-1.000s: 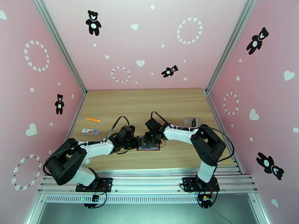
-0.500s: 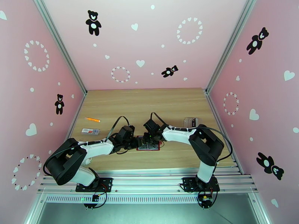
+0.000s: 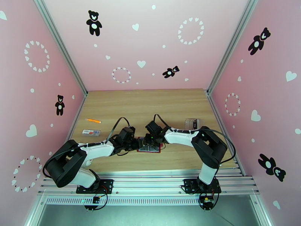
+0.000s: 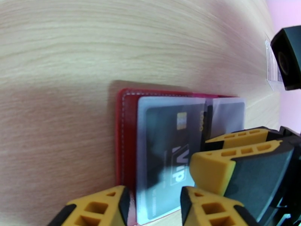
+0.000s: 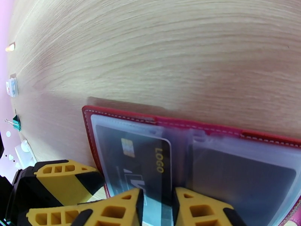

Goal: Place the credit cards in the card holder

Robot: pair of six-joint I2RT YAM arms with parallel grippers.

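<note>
Top external looks down from behind; 2 close, low wrist views share the card holder (image 4: 126,147).

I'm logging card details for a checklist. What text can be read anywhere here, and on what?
"VIP": white letters on the dark card in the card holder sleeve.
"LOGO": gold letters on the same card, right wrist view.
Print on the white-and-red strip: too small to read.

Left arm (image 3: 94,149): stretched low, reaching inward | left gripper (image 3: 134,144): jaws wide apart | right arm (image 3: 180,137): elbow bent, forearm reaching inward, low | right gripper (image 3: 151,141): jaws narrowly apart | grippers just beside each other, tips facing.
</note>
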